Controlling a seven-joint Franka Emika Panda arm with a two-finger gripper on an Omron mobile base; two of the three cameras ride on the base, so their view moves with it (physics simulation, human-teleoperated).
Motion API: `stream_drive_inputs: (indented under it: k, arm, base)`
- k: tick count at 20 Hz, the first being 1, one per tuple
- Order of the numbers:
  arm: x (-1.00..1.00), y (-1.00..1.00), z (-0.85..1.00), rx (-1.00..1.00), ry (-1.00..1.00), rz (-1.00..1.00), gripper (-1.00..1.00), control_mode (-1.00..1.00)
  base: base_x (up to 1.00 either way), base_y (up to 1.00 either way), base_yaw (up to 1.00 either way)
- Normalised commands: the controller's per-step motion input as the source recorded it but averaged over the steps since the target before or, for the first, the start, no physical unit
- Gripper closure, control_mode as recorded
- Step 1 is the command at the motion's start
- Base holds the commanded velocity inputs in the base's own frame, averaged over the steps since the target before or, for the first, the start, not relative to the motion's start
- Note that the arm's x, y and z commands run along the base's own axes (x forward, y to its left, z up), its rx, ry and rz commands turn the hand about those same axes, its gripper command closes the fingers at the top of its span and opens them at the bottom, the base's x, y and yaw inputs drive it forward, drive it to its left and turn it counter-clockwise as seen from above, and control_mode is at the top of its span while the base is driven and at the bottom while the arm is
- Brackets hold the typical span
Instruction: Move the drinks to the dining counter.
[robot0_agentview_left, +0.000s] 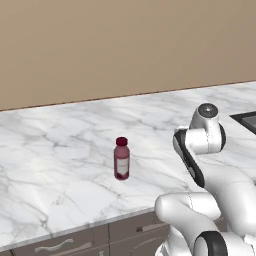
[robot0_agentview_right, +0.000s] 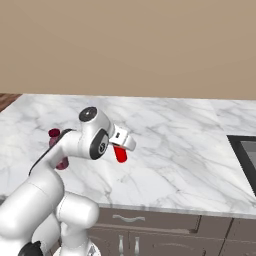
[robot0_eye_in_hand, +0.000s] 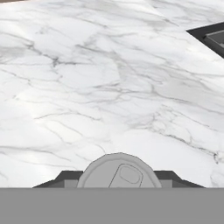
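Note:
The maroon bottle (robot0_agentview_left: 121, 159) with a dark-red cap stands upright on the dining counter (robot0_agentview_left: 55, 145), left of my arm. From the right base view the bottle (robot0_agentview_right: 54, 135) is mostly hidden behind the arm. My gripper (robot0_agentview_right: 120, 150) hangs just above the counter (robot0_agentview_right: 175, 130), shut on the small red can (robot0_agentview_right: 120, 154). In the hand view the can's grey top (robot0_eye_in_hand: 119, 173) with its pull tab sits between the two dark fingertips (robot0_eye_in_hand: 65, 177), over bare marble (robot0_eye_in_hand: 87, 87).
A dark sink (robot0_agentview_left: 246, 120) is set into the counter at the right, also the sink (robot0_agentview_right: 246, 160) and sink (robot0_eye_in_hand: 210, 35). A plain tan wall (robot0_agentview_left: 125, 45) backs the slab. Grey drawer fronts (robot0_agentview_right: 150, 220) run below the front edge.

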Motion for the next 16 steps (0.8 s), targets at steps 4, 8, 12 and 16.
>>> stream_drive_inputs:
  k: [4, 8, 12, 16]
  arm:
    - [0.07, 0.0, -0.17, 0.0, 0.0, 0.0, 1.0, -1.0]
    - [0.08, 0.0, -0.19, 0.0, 0.0, 0.0, 1.0, -1.0]
    - [0.12, 0.0, -0.2, 0.0, 0.01, 0.0, 1.0, -1.0]
    - [0.12, 0.0, -0.19, 0.0, 0.01, 0.0, 1.0, -1.0]
  base:
    - [0.0, 0.0, 0.0]
    - [0.0, 0.0, 0.0]
    - [0.0, 0.0, 0.0]
    - [0.0, 0.0, 0.0]
